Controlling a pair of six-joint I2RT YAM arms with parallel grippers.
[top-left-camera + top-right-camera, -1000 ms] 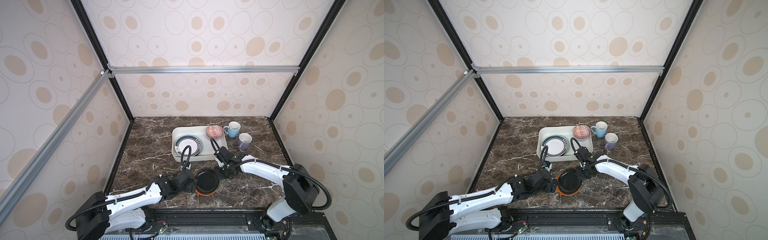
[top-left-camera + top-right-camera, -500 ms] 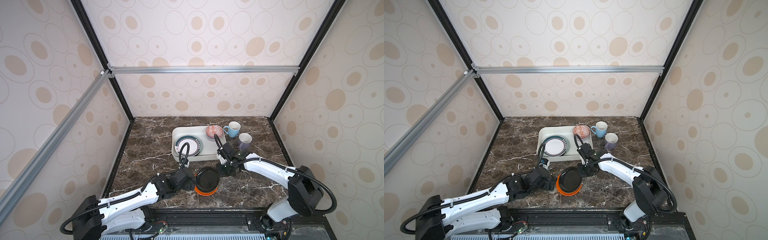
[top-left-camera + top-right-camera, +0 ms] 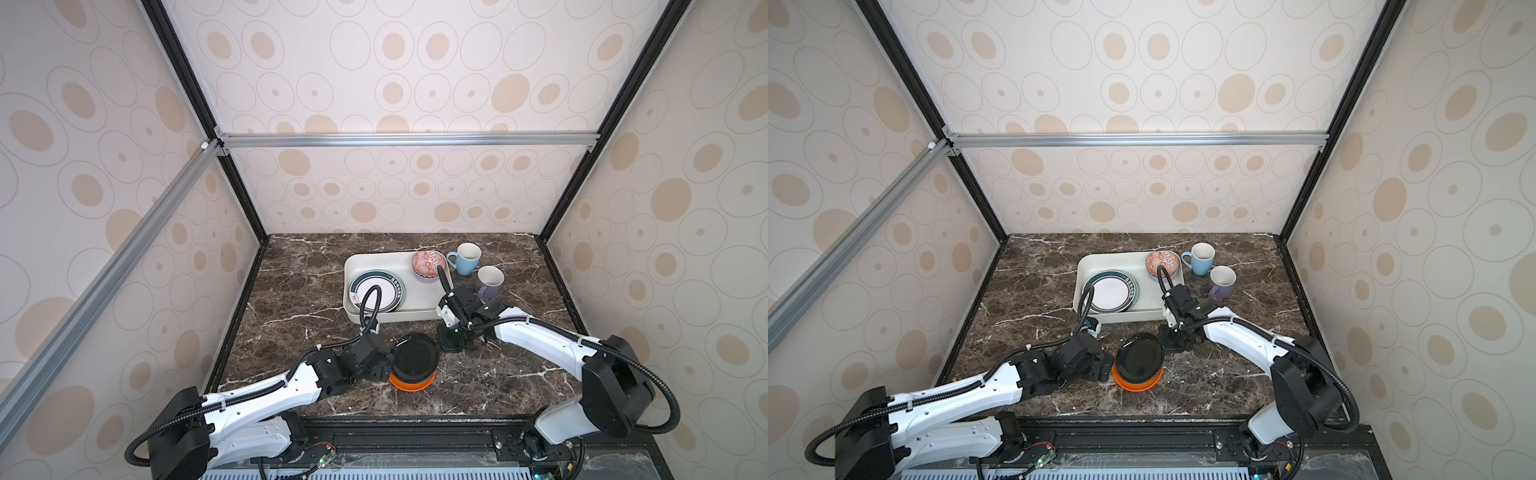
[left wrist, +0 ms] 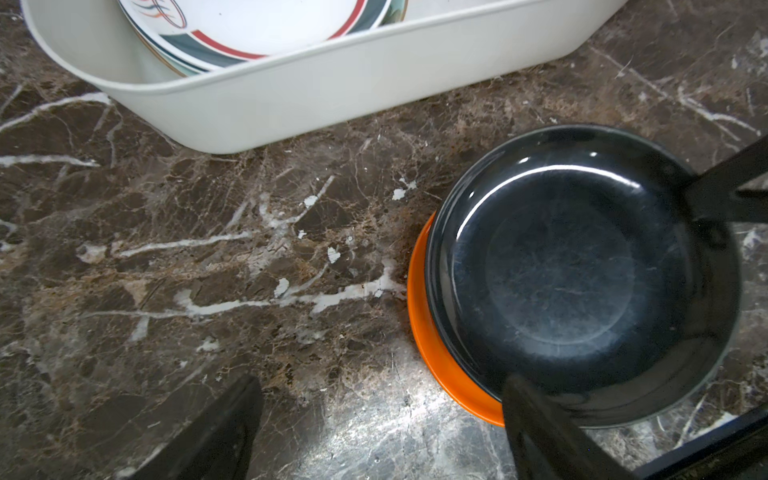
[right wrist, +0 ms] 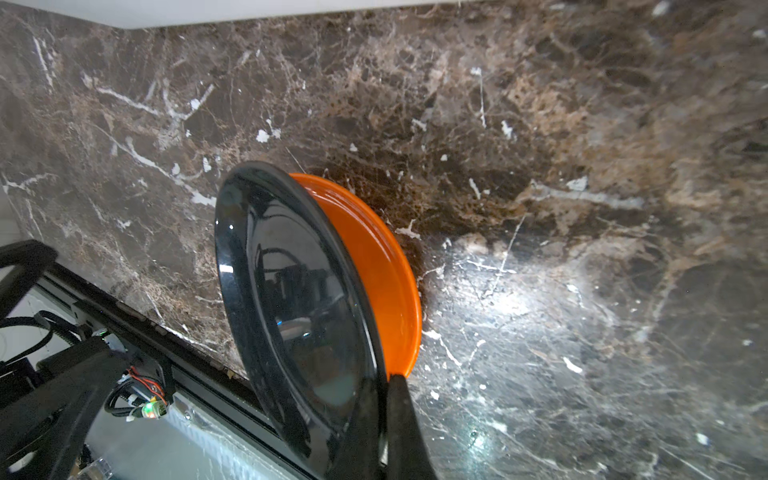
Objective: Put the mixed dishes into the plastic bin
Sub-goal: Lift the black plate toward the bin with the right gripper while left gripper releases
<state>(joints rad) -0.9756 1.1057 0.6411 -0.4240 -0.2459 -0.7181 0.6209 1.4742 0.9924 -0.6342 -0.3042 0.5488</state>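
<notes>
Black plate (image 3: 415, 358), above a separate orange one near the table's front edge, tilted, glossy black face up. The right gripper (image 5: 385, 409) pinches its raised rim. The left gripper (image 4: 382, 386) stands spread at the opposite side, holding nothing. It is likely rigid, slippery and breakable. Beyond: dark marble table (image 3: 299, 299), white plastic bin (image 3: 353, 266) holding stacked plates (image 3: 377, 291), patterned walls (image 3: 415, 187).

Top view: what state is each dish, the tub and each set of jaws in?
Black plate: tilted, rim pinched by right jaws.
Orange plate: on the table, beneath the black one.
Right jaws: shut on the black plate.
Left jaws: open, at the plate's edge.
Plastic bin: partly filled.
Plates: stacked in the bin.
Red-patterned bowl: upright in the bin's corner.
Light blue mug: upright, outside the bin.
Lavender mug: upright, outside the bin.
</notes>
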